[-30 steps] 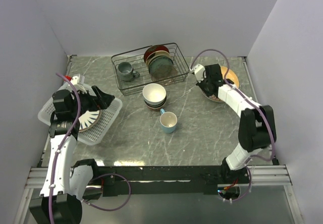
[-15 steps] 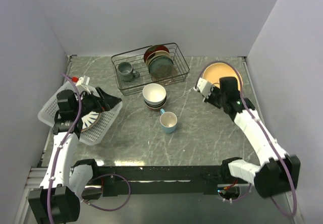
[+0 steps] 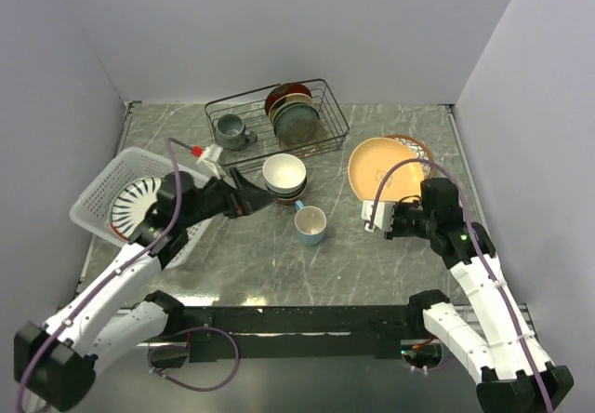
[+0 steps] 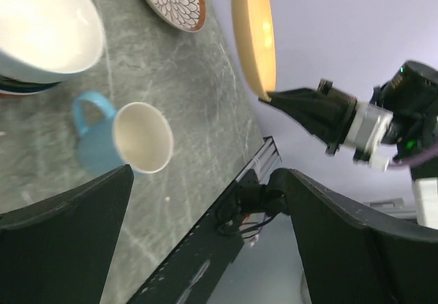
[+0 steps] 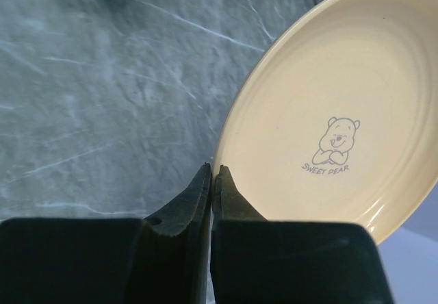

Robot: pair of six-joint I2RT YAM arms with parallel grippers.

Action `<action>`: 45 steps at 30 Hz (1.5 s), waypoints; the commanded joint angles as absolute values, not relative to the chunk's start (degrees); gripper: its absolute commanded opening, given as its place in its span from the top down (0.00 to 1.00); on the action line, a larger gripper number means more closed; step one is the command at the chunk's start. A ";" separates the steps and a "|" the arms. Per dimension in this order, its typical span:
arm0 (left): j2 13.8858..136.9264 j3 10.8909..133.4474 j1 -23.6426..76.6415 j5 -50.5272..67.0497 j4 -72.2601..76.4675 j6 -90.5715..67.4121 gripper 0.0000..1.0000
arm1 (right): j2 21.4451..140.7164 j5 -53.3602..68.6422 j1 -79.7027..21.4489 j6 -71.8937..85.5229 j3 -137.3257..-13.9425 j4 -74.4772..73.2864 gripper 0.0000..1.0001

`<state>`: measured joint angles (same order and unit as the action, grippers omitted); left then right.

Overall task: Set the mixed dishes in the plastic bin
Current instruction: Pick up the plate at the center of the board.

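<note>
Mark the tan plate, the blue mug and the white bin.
tan plate [image 3: 379, 157]: overhead view, middle of its face.
blue mug [image 3: 310, 224]: overhead view, inside its mouth.
white bin [image 3: 99, 182]: overhead view, its left rim.

My left arm [image 3: 119, 275] and right arm [image 3: 480, 273] wear smooth white shells over the long links, with black housings at every joint. A thin purple cable [image 3: 172, 159] runs loose along each one. My left gripper [image 3: 258, 197] has broad, matte black fingers shaped like wedges, and a white block with a small red tab [image 3: 196, 150] sits behind it. My right gripper [image 5: 213, 172] has the same black fingers, tapering to thin tips.
</note>
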<state>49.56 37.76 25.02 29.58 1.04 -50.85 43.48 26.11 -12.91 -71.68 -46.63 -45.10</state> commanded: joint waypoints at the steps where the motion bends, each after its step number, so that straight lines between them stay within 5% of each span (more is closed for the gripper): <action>1: 55.44 43.94 35.75 10.22 4.05 -56.51 0.01 | 40.70 31.72 -13.45 -77.25 -46.93 -47.98 1.00; 17: 88.40 74.60 56.42 -11.59 -16.51 -62.84 0.01 | 37.71 34.10 -13.54 -84.64 -45.70 -53.35 1.00; 29: 97.55 87.00 59.15 -19.69 -29.97 -61.70 0.45 | 36.91 36.12 -13.80 -84.29 -45.53 -53.79 1.00; 37: 98.26 89.03 59.41 -19.42 -30.41 -59.50 0.88 | 37.62 41.83 -14.06 -83.15 -45.79 -54.14 1.00; 45: 90.54 80.26 59.33 -17.50 -20.75 -56.08 0.99 | 37.44 44.91 -14.24 -81.83 -45.70 -53.61 0.87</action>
<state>96.42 84.42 59.44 -17.26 -26.15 -60.60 38.11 39.05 -13.52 -81.10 -44.86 -55.68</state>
